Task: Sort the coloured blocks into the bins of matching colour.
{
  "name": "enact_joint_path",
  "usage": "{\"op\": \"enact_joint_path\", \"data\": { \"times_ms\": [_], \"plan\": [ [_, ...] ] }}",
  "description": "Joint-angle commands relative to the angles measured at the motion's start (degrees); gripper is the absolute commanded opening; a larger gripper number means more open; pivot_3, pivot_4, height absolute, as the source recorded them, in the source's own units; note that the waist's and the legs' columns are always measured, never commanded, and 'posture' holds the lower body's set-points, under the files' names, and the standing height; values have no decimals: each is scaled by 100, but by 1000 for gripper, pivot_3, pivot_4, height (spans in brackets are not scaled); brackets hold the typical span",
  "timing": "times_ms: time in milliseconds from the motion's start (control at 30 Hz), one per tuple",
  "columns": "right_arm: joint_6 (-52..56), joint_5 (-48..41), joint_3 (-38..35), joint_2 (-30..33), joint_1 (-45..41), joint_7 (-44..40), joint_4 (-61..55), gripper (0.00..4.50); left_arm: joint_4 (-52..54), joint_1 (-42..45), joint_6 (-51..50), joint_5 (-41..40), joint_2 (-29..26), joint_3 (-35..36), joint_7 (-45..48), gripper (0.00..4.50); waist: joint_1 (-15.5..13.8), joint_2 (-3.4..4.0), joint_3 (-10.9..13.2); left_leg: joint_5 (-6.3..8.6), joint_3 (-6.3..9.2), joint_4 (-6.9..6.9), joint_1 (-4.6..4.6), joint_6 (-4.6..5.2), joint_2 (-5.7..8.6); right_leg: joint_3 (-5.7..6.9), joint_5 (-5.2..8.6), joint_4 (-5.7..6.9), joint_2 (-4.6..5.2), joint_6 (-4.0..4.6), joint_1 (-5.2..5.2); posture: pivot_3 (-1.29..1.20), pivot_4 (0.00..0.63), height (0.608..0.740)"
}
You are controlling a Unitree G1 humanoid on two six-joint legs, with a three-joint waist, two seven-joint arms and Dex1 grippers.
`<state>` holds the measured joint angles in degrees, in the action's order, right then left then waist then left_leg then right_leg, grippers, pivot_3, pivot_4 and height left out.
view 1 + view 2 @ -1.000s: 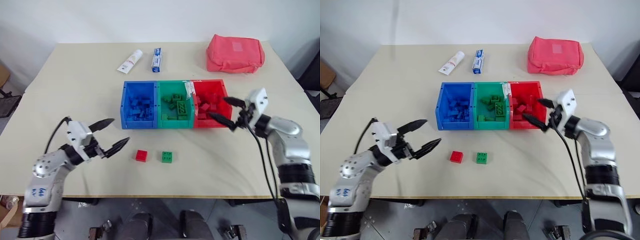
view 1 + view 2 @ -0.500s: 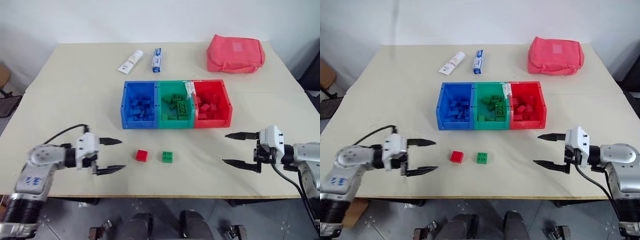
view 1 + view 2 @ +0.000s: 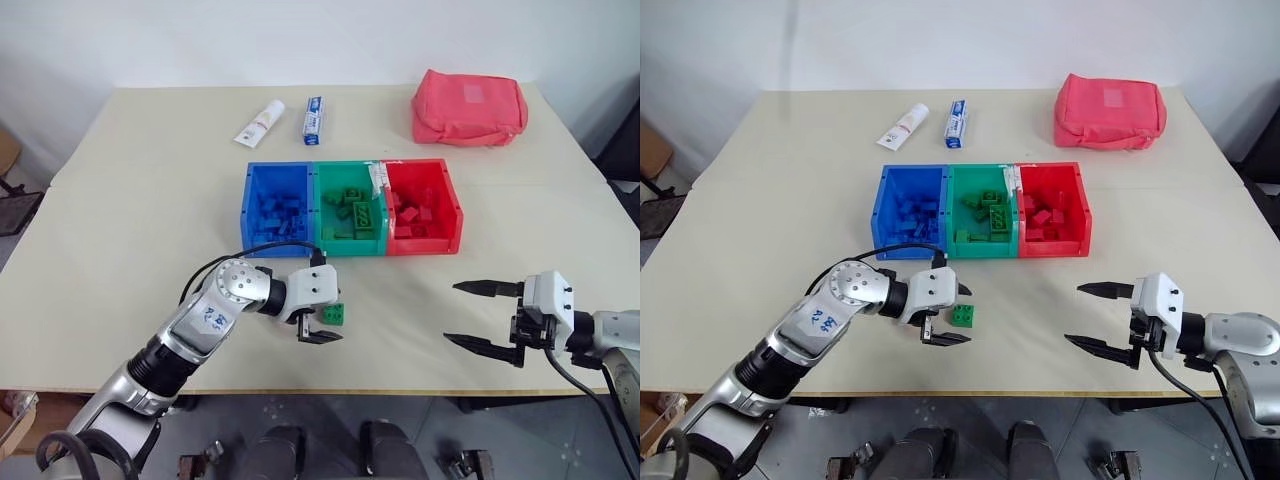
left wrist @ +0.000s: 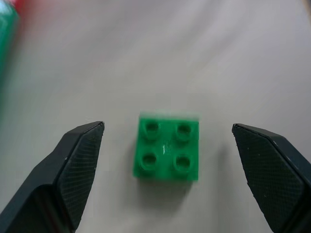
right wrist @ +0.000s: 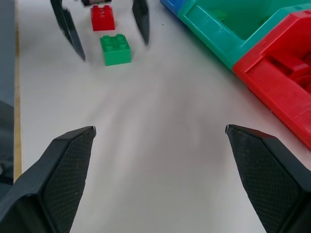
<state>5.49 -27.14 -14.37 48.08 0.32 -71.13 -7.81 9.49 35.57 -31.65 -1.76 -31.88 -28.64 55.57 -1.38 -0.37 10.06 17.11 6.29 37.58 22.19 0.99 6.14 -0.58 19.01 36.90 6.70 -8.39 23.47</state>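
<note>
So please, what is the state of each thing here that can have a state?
Left gripper: open, a finger on each side of the green block, not touching it.
Right gripper: open, empty, above the table.
Green block: flat on the table, studs up, not gripped.
Red block: on the table, loose.
Blue bin, green bin, red bin: open, blocks inside.
Pouch: closed.

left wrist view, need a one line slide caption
Open left tool straddling a green block on the table, fingers apart from it on both sides.
</note>
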Motion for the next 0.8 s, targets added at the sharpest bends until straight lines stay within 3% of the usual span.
{"op": "enact_joint_path", "data": {
  "times_ms": [33,300,533,800],
  "plan": [
    [9,-114,-243,23,159,123,-282,4500,-3,222,-33,164,17,-67,93,3862,-17,0,0,0,1,1,0,0,1,0,0,-1,1,0,-1,0,150,740],
    [74,-277,-371,-184,435,477,-655,4500,-180,163,106,-26,371,412,-253,1459,-24,-3,2,1,5,6,3,2,2,2,-1,-1,2,-1,-3,0,150,740],
    [569,-793,-745,-852,302,1719,-1141,4500,-869,830,479,-359,1581,1832,-1754,1468,-30,-11,6,3,12,26,12,0,3,10,-1,4,1,-2,-3,0,150,740],
    [601,-684,-919,-1342,28,2804,-1251,4500,-2902,1874,990,-226,2380,2165,-2699,1468,-33,-13,7,4,12,31,12,-1,7,10,-2,10,1,-5,-2,0,150,740]
  ]
}}
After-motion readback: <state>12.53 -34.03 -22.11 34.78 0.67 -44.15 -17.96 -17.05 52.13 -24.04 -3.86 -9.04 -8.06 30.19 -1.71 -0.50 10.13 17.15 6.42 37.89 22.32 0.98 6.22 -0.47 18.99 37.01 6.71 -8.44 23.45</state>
